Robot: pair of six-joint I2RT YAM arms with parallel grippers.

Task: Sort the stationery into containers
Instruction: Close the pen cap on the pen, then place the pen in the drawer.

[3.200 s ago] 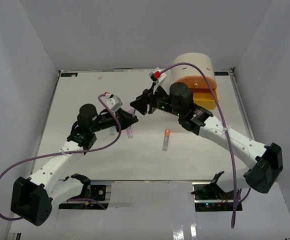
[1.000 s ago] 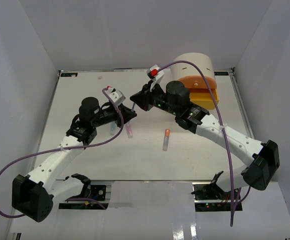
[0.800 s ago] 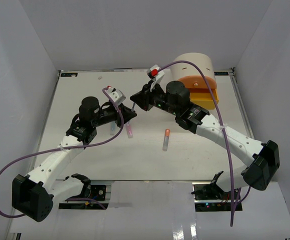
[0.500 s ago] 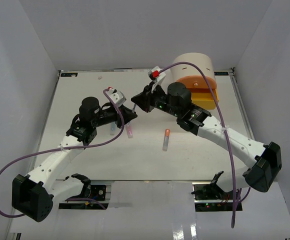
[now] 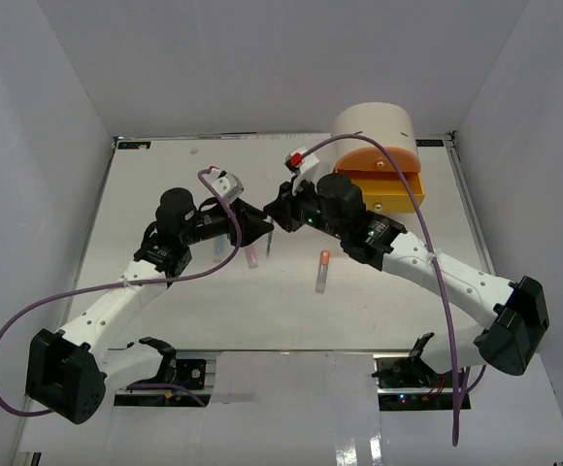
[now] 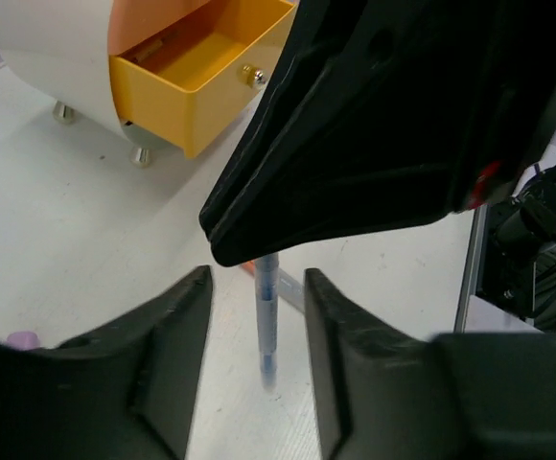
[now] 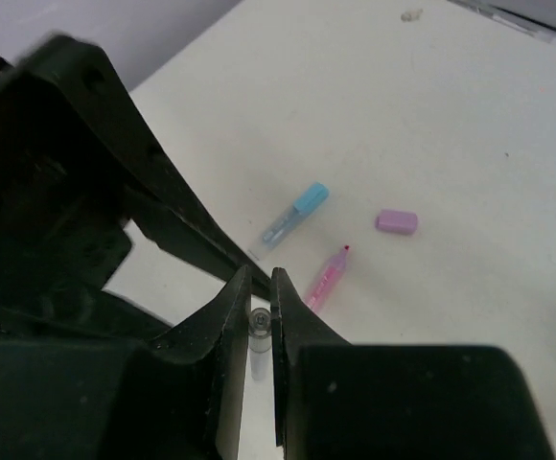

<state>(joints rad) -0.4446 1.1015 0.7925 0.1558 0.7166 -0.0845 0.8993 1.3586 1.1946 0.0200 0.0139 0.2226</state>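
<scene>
The right gripper is pinching the thin pen upright. The left gripper is gaping clear around it, probably handing it over for the yellow drawer by the bench's far-right corner.

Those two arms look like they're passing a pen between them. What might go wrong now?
The right tool pinches the thin pen near one end only, so it may slip or swing. The left tool stands open around the pen, close to the right one; pulling away, it might knock it. The long pen may also catch the open yellow drawer.
</scene>
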